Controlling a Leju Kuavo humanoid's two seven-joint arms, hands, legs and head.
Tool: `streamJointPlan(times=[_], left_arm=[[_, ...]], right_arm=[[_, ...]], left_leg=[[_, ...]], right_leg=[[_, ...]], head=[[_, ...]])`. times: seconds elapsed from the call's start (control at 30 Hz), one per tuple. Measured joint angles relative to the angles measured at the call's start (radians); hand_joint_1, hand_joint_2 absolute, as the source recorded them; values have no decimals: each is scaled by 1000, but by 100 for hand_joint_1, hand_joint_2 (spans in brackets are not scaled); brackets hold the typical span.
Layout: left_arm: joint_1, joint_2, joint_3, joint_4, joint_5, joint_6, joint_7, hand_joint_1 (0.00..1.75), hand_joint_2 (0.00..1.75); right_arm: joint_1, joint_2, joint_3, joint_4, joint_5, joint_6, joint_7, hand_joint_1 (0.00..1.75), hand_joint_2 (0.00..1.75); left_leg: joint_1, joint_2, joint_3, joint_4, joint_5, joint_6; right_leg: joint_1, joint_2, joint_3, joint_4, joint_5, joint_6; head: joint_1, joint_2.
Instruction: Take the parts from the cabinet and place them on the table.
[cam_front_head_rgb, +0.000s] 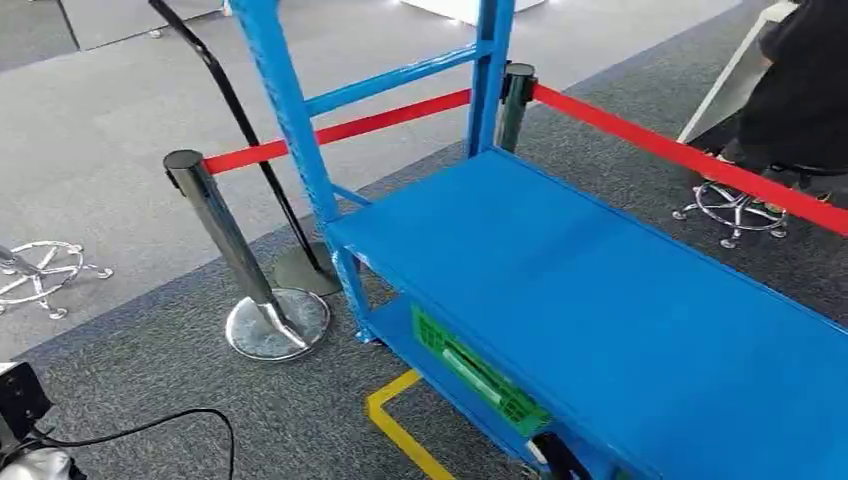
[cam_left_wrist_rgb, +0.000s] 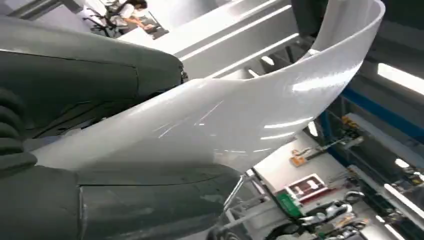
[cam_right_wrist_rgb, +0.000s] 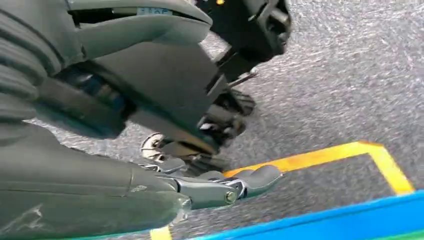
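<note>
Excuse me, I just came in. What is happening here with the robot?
The robot stands before a blue shelf rack. Its left hand holds a curved white part. The right hand hangs over grey carpet near a yellow floor line, holding nothing. A green crate sits on the lower shelf.

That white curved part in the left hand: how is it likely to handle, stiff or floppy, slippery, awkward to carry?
The white curved part looks like thin moulded plastic holding its sweeping bend, so probably fairly stiff and light. Its glossy surface shows sharp reflections, so it may slip in the left hand. It extends well beyond the hand, so it could swing or twist when moved.
</note>
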Motion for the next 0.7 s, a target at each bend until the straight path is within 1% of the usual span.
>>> streamJointPlan(times=[0.03,0.07,0.1,0.13,0.17,0.2,0.23,0.27,0.3,0.33,0.37,0.5,0.53,0.57,0.63,0.67,0.7], left_arm=[[1,-1,4,-1,0,1,0,175,175],[3,-1,10,-1,0,1,0,175,175],[4,-1,13,-5,0,1,0,175,175],[5,-5,15,-6,0,1,0,175,175],[5,-4,15,-7,0,1,0,175,175],[5,-4,18,-7,0,1,0,175,175],[5,-4,19,-7,0,1,0,175,175],[6,-4,20,-7,-1,1,0,175,175],[6,-4,22,-7,0,1,0,175,175],[6,-4,24,-7,-1,1,0,175,175],[7,-4,27,-7,-1,1,0,175,175],[8,-5,32,-7,-1,1,0,175,175],[8,-5,33,-7,-1,1,0,175,175],[8,-5,33,-7,-3,1,0,175,175],[8,-5,33,-7,-10,1,0,175,175],[7,-2,34,-7,-14,1,0,175,175],[7,-2,35,-9,-18,1,0,175,175]], right_arm=[[-2,2,2,0,1,0,0,0,175],[-4,5,2,0,1,0,0,0,175],[-8,10,3,0,1,0,0,0,175],[-11,9,4,-1,0,-1,0,0,175],[-15,9,5,-1,0,-1,0,0,175],[-17,9,7,-1,0,-1,0,0,175],[-18,9,9,-2,0,-1,0,0,175],[-19,10,10,-2,0,-1,0,0,175],[-19,10,10,-2,1,-1,0,0,175],[-18,10,10,-2,0,-1,0,0,175],[-18,10,10,-2,0,-2,0,0,175],[-18,10,10,-2,0,-2,0,0,175],[-19,10,11,-2,0,-2,0,0,175],[-19,11,11,-2,0,-2,-1,0,175],[-19,15,11,-2,0,-1,-1,0,175],[-19,21,10,-2,-1,-2,-1,0,175],[-19,22,10,-2,-1,-2,0,0,175]], left_leg=[[-3,-4,-3,0,0,2],[-6,-7,-5,-1,2,8],[-8,-9,-1,-6,7,18],[-1,-6,1,-11,9,10],[-1,-8,1,-11,9,9],[-4,-9,1,-11,7,14],[-7,-9,1,-11,8,17],[-9,-10,1,-11,8,18],[-11,-10,1,-11,8,25],[-14,-9,1,-11,7,30],[-16,-9,0,-10,7,30],[-22,-9,0,-10,6,35],[-22,-9,0,-10,6,35],[-22,-9,0,-10,6,35],[-24,-9,-1,-9,5,36],[-30,-10,-4,-2,-1,51],[-31,-10,-2,-12,5,59]], right_leg=[[-3,-3,4,-8,3,7],[-6,-6,11,-19,8,15],[-11,-7,17,-30,11,23],[-14,-5,12,-29,5,26],[-14,-5,18,-36,5,25],[-13,-5,22,-46,11,21],[-13,-5,23,-53,20,8],[-13,-5,23,-53,20,-5],[-13,-6,22,-54,21,-20],[-13,-5,23,-54,24,-30],[-14,-5,31,-54,26,-33],[-15,-6,33,-58,29,-31],[-16,-6,33,-59,29,-27],[-16,-6,33,-60,29,-15],[-19,-6,36,-66,30,23],[-27,-9,42,-83,38,48],[-25,-9,46,-92,43,60]], head=[[-1,0],[0,0],[0,0],[-2,0],[0,0],[4,0],[5,0],[4,0],[5,0],[5,0],[4,0],[4,0],[4,0],[4,0],[4,0],[2,0],[0,0]])
